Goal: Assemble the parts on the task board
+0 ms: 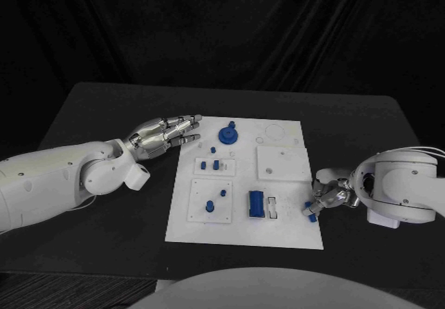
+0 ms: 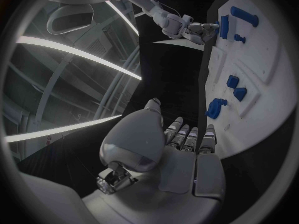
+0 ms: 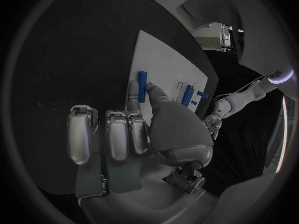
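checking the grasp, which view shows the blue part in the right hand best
The right wrist view: the blue cylindrical part stands out clearly, pinched between the right hand's fingers at the task board's edge. The head view shows it small and partly covered. The left wrist view shows it far off, distorted.

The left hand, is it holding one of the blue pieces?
No, the left hand hovers with its fingers apart at the far left corner of the task board, with nothing in it.
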You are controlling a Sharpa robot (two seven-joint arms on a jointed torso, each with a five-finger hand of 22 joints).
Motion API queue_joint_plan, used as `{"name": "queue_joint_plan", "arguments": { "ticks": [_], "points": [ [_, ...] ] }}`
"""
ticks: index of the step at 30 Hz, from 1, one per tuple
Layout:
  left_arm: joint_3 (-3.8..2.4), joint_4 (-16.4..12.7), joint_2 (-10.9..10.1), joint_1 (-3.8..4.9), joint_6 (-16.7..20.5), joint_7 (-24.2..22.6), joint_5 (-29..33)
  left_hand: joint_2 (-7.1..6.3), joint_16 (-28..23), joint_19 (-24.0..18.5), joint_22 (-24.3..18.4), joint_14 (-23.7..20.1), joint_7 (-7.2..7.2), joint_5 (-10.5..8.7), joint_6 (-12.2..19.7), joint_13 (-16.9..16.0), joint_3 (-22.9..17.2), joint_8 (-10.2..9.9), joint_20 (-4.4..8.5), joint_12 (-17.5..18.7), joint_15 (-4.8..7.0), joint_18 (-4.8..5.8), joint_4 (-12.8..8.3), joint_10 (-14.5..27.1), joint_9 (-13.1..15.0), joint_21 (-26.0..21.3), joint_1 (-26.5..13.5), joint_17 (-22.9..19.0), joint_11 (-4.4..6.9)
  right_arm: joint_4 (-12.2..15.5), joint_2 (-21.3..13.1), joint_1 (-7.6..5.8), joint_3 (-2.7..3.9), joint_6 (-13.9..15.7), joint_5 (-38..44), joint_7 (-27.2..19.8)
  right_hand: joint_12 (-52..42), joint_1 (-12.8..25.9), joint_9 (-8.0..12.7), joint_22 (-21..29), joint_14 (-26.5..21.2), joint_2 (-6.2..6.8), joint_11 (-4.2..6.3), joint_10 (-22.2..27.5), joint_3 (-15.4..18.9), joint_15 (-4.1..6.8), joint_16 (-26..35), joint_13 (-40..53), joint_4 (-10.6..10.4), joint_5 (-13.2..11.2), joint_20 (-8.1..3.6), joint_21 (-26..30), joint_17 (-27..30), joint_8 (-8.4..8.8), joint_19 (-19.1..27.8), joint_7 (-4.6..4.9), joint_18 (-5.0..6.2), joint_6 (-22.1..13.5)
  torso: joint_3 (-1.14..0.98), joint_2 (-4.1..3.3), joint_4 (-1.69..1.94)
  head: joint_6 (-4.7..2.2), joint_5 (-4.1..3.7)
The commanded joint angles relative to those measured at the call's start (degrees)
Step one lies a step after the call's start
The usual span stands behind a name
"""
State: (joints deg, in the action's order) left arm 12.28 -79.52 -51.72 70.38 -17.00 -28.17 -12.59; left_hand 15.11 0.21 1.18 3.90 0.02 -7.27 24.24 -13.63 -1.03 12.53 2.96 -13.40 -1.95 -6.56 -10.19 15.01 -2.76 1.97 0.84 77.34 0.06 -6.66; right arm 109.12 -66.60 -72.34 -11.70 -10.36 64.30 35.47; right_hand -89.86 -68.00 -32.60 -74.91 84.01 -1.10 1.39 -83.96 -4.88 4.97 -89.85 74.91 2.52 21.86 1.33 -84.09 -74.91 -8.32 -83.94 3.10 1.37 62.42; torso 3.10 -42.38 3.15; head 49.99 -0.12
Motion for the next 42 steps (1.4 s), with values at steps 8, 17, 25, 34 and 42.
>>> {"name": "queue_joint_plan", "arguments": {
  "ticks": [8, 17, 25, 34, 42],
  "points": [
    [-0.04, -0.2, -0.1, -0.11, -0.8, -0.5, 0.0, 0.5, -0.2, 0.4, 0.1, 0.0, -0.08, 0.32, -0.2, -0.1, -0.1, 0.3, 0.07, -0.3, -0.55, -0.06, -0.5, -0.4, 0.1, 0.2, 0.2, -0.1, -0.24, 0.4, 0.2, 0.58, -0.25, 4.3, 1.5, 1.1, -0.1, -3.2, 5.8, -12.9, 6.0, 0.18, -1.85, -6.0, -12.1, -1.7, -0.1, 15.1, 9.8, 7.9, 1.55, 0.2, -15.1, 2.62, -2.9, 1.74, 0.32, 0.6, -0.03, 0.0, -0.07, 0.01, 0.36],
    [-0.04, -0.2, -0.2, -0.12, -0.9, -0.5, 0.0, 0.52, -0.2, 0.4, 0.2, 0.0, -0.05, 0.35, -0.1, -0.1, -0.1, 0.2, 0.07, -0.3, -0.56, -0.06, -0.5, -0.4, 0.0, 0.2, 0.2, -0.1, -0.37, 2.0, -0.8, 0.54, -0.24, 9.4, -7.2, 0.7, -0.1, 0.2, 7.2, -13.0, 6.0, 0.81, -1.96, -6.0, -17.6, -1.85, -0.1, 15.1, 12.2, 8.7, 1.79, -0.2, -15.1, 2.76, -3.1, 1.86, 0.23, 1.2, -0.05, -0.02, -0.01, 0.01, 0.37],
    [-0.04, -0.1, 0.0, -0.12, -0.9, -0.3, 0.0, 0.58, -0.2, 0.4, 0.2, 0.0, 0.06, 0.4, -0.1, -0.2, -0.1, 0.2, 0.04, -0.5, -0.63, -0.03, -0.6, -0.7, 0.0, 0.2, 0.3, -0.1, -0.7, 3.7, -1.6, -0.36, -0.22, 11.6, -19.5, 0.0, -0.1, 2.2, 7.6, -13.1, 6.0, 1.09, -1.97, -6.0, -18.6, -1.89, -0.1, 15.1, 12.1, 9.0, 1.86, -0.4, -15.1, 2.7, -3.2, 1.8, 0.18, 1.5, -0.08, -0.03, -0.12, 0.01, 0.4],
    [-0.04, 0.0, 0.2, -0.12, -1.2, 0.2, 0.0, 0.58, -0.2, 0.4, 0.2, 0.0, 0.08, 0.37, -0.2, -0.2, -0.1, 0.2, 0.03, -0.6, -0.68, -0.02, -0.6, -0.9, 0.0, 0.3, 0.3, -0.1, -0.83, 3.7, 0.0, -0.79, -0.22, 12.8, -25.3, -0.9, -0.1, 2.5, 7.8, -12.9, 6.0, 0.95, -1.94, -6.0, -19.1, -1.87, -0.1, 15.1, 12.2, 9.5, 1.84, -0.1, -15.1, 2.71, -3.0, 1.79, 0.26, 1.4, 0.05, 0.09, 0.04, 0.01, -0.08],
    [-0.04, -0.1, 0.1, -0.12, -1.2, 0.5, 0.0, 0.59, -0.2, 0.4, 0.1, 0.0, 0.09, 0.35, -0.2, -0.3, -0.1, 0.3, 0.03, -0.7, -0.69, -0.01, -0.6, -1.0, 0.0, 0.2, 0.3, -0.1, -0.84, 2.6, 2.4, -0.83, -0.22, 13.0, -26.2, -1.4, -0.1, 2.8, 7.8, -12.9, 6.0, 0.93, -1.96, -6.0, -19.3, -1.87, -0.1, 15.1, 12.3, 9.8, 1.84, 0.0, -15.1, 2.66, -2.9, 1.82, 0.3, 1.4, 0.05, 0.04, 0.05, 0.01, -0.12]
  ]
}}
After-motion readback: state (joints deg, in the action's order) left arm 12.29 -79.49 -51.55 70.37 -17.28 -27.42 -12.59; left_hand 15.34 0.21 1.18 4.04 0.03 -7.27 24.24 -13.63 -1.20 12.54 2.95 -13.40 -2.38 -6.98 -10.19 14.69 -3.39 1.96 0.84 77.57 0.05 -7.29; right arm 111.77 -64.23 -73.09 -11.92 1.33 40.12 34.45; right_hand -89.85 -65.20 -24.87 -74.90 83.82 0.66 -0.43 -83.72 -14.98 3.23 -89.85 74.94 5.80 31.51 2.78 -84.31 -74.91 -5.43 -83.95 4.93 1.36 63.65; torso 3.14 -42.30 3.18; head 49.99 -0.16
